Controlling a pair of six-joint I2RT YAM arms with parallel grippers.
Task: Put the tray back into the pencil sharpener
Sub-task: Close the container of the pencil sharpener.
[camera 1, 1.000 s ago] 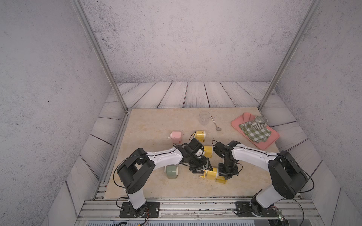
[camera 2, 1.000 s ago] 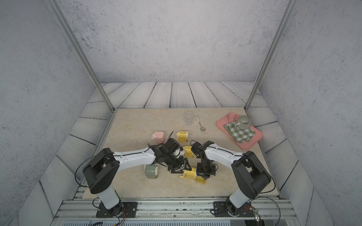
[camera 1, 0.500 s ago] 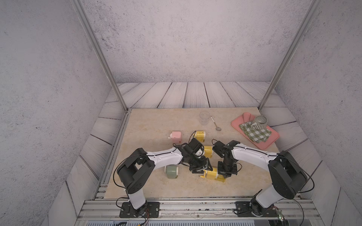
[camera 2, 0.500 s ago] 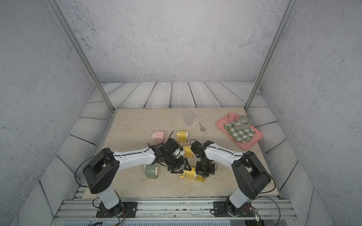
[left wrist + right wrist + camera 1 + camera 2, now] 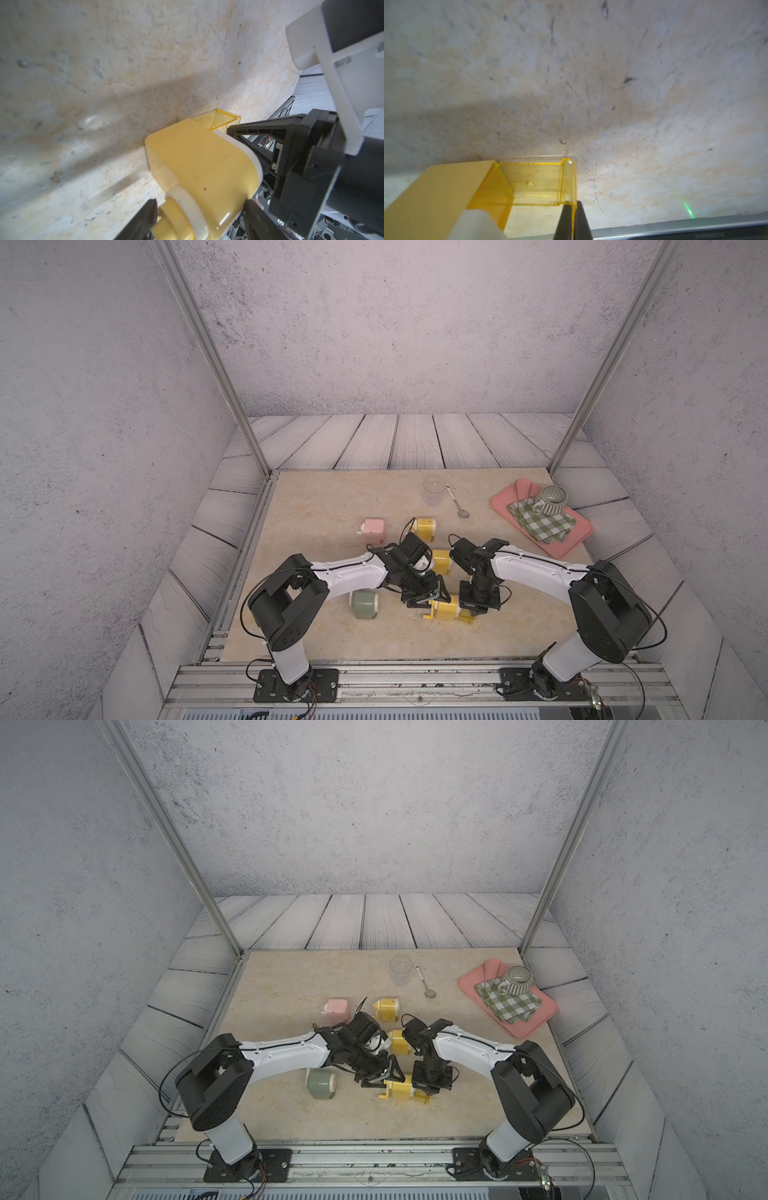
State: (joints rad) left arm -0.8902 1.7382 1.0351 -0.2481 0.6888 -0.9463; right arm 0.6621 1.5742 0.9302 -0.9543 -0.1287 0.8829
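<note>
The yellow pencil sharpener stands upright near the table's front middle. My left gripper is closing on its body, one finger on each side at the crank end. The clear yellow tray sticks partway out of the sharpener's other end. My right gripper is shut on the tray's outer end wall, pinching it thin between its fingers. How deep the tray sits inside is hidden.
Two more yellow sharpeners, a pink one and a green one lie close round my arms. Farther back stand a clear cup and a spoon. A pink board with a checked cloth and striped mug is at the right.
</note>
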